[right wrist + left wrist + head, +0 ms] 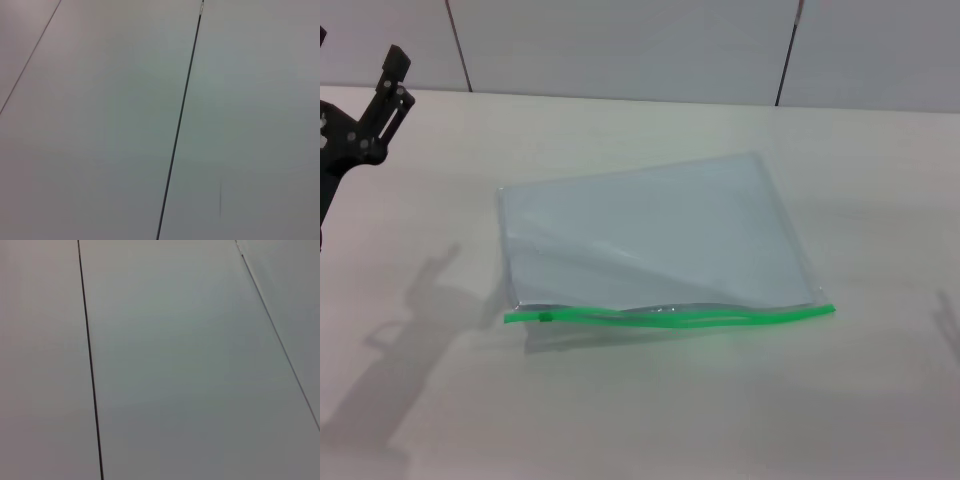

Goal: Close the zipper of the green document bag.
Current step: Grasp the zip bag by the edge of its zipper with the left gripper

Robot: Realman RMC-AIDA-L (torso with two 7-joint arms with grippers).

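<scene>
Head view shows the green document bag (655,235) lying flat on the pale table (650,410), near the middle. Its zipper (670,318) runs along the 6 o'clock edge, wavy, with the small slider tab (546,317) near the strip's 9 o'clock end. The left gripper (382,95) hangs at about 10 o'clock, well apart from the bag; its fingers are apart. Both wrist views show only grey wall panels (190,365) with dark seams.

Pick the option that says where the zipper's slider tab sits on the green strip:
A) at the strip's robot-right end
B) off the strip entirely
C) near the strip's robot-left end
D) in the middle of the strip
C: in the head view the slider tab sits near the robot-left end of the zipper.
</scene>
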